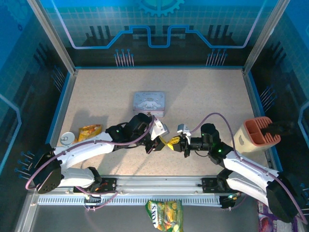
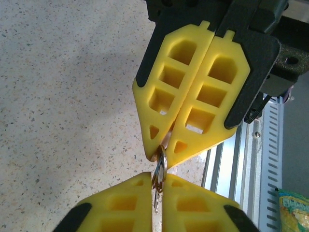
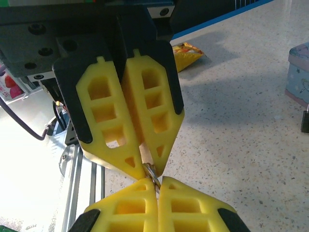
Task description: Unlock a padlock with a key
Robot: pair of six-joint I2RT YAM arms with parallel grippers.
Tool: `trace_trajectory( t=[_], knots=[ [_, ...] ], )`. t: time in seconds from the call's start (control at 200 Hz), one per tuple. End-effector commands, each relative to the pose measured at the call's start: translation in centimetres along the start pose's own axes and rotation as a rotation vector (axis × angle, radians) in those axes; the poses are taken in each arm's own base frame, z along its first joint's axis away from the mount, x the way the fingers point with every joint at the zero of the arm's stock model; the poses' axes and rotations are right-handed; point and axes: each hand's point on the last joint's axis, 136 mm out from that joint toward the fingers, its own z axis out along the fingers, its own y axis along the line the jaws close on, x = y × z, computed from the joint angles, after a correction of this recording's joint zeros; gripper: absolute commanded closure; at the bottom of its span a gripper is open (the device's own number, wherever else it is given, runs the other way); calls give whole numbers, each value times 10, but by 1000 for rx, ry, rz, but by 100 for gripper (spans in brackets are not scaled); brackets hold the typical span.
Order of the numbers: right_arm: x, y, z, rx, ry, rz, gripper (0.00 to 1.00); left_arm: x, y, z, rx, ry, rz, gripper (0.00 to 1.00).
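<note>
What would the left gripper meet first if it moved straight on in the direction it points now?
The right gripper: its fingers stand tip to tip with the left gripper, and just the key is pinched between them. Hardly any gap shows.

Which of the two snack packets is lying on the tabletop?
The orange-yellow snack packet, on the speckled tabletop beside the left arm. The green-and-yellow packet lies off it, on the near side of the metal rail.
</note>
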Motion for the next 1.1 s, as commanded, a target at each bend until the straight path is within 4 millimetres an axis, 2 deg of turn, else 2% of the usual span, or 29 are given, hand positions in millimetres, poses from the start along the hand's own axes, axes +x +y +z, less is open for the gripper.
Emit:
trace_trajectory(
  t=[0.0,0.115,0.265,0.36,0.43,0.56,0.735,0.991,1.096],
  knots=[
    [-17,-3,-2,28,-59,-38,100,-5,-6,-6,20,-10,1,83],
    [-17,-6,-2,47,-63,-17,100,-9,-1,-7,-7,-33,-6,79],
    [-18,-15,-4,103,-87,6,100,-15,8,-18,-68,-97,-26,66],
    [-23,-19,-7,134,-113,12,100,-14,15,-26,-122,-140,-33,58],
    [-27,-21,-9,155,-139,22,100,-11,18,-31,-144,-161,-39,56],
    [-37,-20,-12,162,-196,33,100,-10,10,-32,-80,-163,-50,63],
    [-48,-6,-9,90,-242,31,100,-12,3,-28,-31,-193,-4,69],
    [-48,6,-2,33,-236,25,100,-11,-3,-26,3,-212,47,80],
    [-47,11,-1,9,-233,18,100,-10,-4,-25,4,-235,83,81]
  ],
)
